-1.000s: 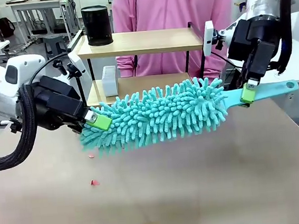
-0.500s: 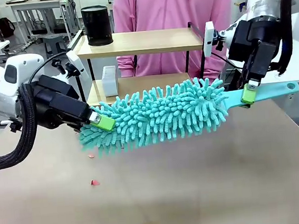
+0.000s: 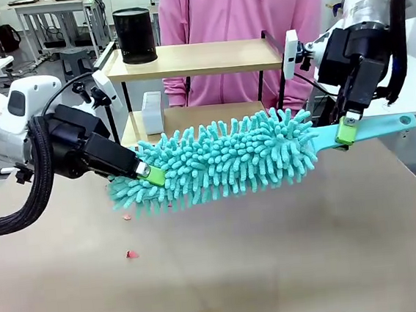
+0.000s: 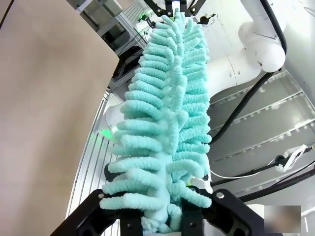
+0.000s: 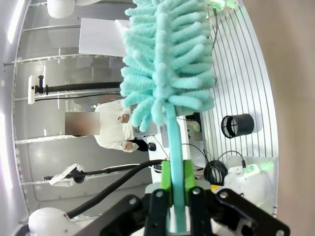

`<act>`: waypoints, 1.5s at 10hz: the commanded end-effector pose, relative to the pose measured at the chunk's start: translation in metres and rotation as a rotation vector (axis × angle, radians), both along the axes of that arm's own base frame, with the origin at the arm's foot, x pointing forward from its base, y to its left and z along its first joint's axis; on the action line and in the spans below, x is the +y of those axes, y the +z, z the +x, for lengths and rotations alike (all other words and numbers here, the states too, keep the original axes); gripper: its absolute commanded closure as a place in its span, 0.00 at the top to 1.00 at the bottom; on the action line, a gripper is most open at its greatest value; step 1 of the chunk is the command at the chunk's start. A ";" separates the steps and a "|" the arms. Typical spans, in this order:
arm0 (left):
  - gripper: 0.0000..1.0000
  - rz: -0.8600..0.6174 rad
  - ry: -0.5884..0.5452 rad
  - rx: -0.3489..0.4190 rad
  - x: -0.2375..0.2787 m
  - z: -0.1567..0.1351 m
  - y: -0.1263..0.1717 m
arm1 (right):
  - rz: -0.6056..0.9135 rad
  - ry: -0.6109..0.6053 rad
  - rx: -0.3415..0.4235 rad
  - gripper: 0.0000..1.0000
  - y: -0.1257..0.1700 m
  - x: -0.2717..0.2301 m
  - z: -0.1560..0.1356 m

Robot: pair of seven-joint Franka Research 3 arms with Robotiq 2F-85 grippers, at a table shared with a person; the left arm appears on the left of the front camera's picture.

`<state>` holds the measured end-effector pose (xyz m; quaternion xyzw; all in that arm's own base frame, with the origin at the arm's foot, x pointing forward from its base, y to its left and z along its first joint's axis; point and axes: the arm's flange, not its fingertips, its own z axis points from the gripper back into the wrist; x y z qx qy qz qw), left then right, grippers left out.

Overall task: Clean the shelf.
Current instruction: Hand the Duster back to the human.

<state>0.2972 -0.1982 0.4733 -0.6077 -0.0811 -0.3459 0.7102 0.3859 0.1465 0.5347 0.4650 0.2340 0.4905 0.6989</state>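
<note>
Shelf (image 3: 191, 59) stands at upper centre of the front view, at the far edge of the table (image 3: 276, 253), just in front of a person in a pink top (image 3: 238, 9). Two light boards in a thin black frame; it looks light and rigid, likely to slide or tip if pushed hard, so strokes should be gentle. Top board carries a black mesh cup (image 3: 135, 35) at its left end, contents not visible; lower board carries a small white box (image 3: 152, 112) at its left, rest partly hidden behind the duster. Teal microfibre duster (image 3: 219, 160) spans mid-frame, held off the table between both arms. Head is soft, floppy, compressible; the flat plastic handle (image 3: 371, 128) is stiff and is the sound place to grip. Right gripper (image 3: 345, 129) is clamped narrow on that handle, green pads either side, as the right wrist view confirms (image 5: 176, 189). Left gripper (image 3: 151, 174) is pinched into the fluffy tip, fingers buried in the strands in the left wrist view (image 4: 160, 216); that hold is judged squashy and insecure. Small red scraps (image 3: 132, 255) lie on the table at lower left.
</note>
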 end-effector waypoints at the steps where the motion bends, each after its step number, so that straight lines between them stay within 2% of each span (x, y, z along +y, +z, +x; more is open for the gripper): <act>1: 0.00 -0.038 0.001 -0.020 0.002 -0.004 -0.003 | 0.036 -0.007 -0.005 0.12 0.000 0.002 -0.004; 3: 0.00 -0.031 -0.004 -0.025 0.002 -0.004 -0.003 | 0.035 -0.014 0.003 0.12 -0.002 0.001 -0.004; 4: 0.00 -0.030 -0.006 -0.024 0.002 -0.004 -0.003 | 0.033 -0.013 0.006 0.16 -0.002 0.000 -0.003; 5: 0.00 -0.026 -0.010 -0.023 0.001 -0.004 -0.004 | 0.036 -0.028 0.005 0.66 -0.002 -0.002 -0.003; 6: 0.00 -0.024 -0.012 -0.022 0.002 -0.004 -0.004 | 0.037 -0.056 -0.006 0.69 -0.002 -0.005 -0.002; 7: 0.00 -0.019 -0.013 -0.027 0.003 -0.004 -0.004 | 0.054 -0.083 -0.015 1.00 -0.001 -0.009 -0.001; 8: 0.00 -0.016 -0.016 -0.028 0.003 -0.004 -0.004 | 0.076 -0.125 -0.022 1.00 -0.001 -0.014 0.001; 9: 0.00 -0.016 -0.016 -0.031 0.003 -0.005 -0.004 | 0.146 -0.256 -0.027 1.00 -0.002 -0.023 0.004; 10: 0.00 -0.013 -0.017 -0.034 0.004 -0.006 -0.003 | 0.242 -0.424 -0.032 0.88 -0.005 -0.035 0.009; 11: 0.00 -0.011 -0.018 -0.039 0.006 -0.006 -0.003 | 0.372 -0.592 -0.037 0.98 -0.012 -0.051 0.016; 12: 0.00 -0.014 -0.018 -0.042 0.008 -0.007 -0.002 | 0.447 -0.790 -0.054 1.00 -0.026 -0.072 0.020; 13: 0.00 -0.018 -0.012 -0.044 0.011 -0.006 -0.002 | 0.575 -0.912 -0.033 1.00 -0.042 -0.095 0.020; 15: 0.00 -0.022 0.011 -0.044 0.027 -0.008 -0.001 | 0.606 -1.237 -0.033 1.00 -0.083 -0.158 0.000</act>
